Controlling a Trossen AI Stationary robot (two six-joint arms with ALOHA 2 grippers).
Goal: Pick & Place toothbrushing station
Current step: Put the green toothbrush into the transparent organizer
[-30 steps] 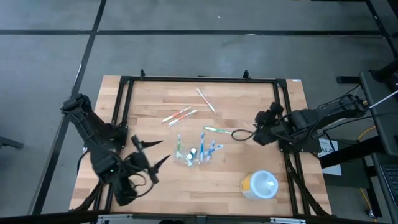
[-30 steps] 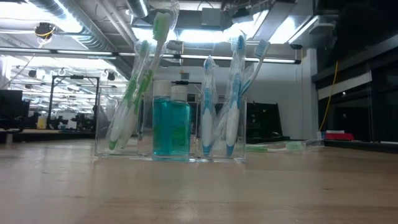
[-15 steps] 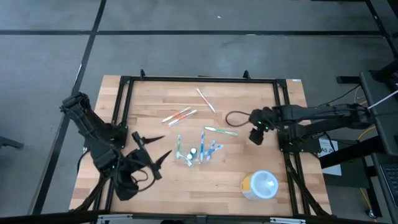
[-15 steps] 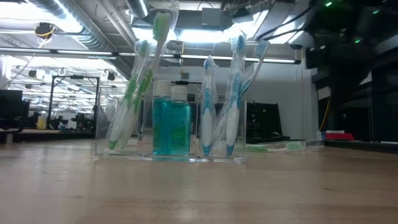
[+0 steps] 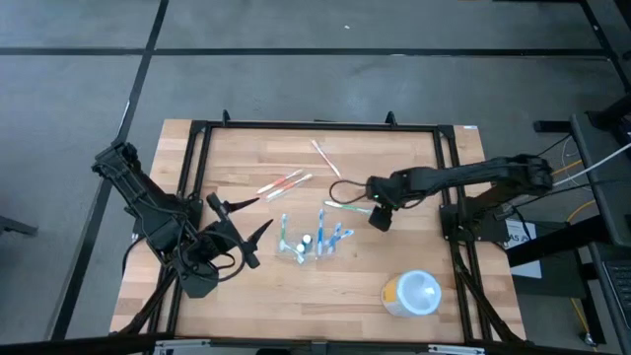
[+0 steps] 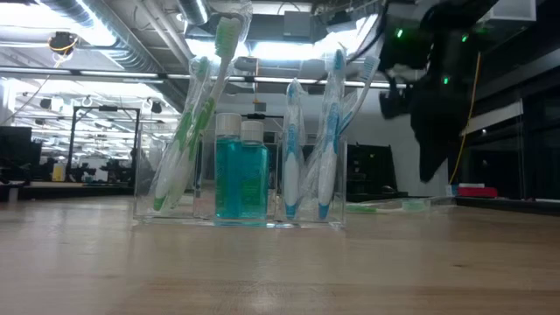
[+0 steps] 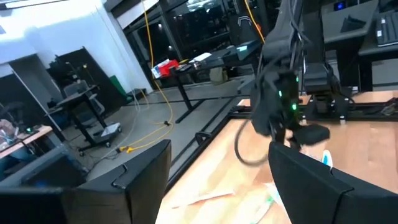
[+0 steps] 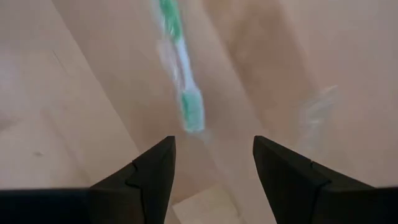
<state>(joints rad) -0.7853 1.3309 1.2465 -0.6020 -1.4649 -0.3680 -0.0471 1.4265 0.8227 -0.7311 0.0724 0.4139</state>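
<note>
High view: the station (image 5: 314, 243) sits centre frame, long axis running left–right. The right gripper (image 5: 379, 210), jaws open and empty, hovers just upper right of it, nearer than the left gripper (image 5: 242, 232), also open, at its left.

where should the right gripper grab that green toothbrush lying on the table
Grip the green toothbrush mid-handle, coming straight down. It lies flat and alone on the table, and the open right gripper already hangs over its end, head between the fingers.

Overhead straight down on my table (image 5: 394, 266); low camera level and close to the holder (image 6: 238, 188); wrist views past my fingers.
</note>
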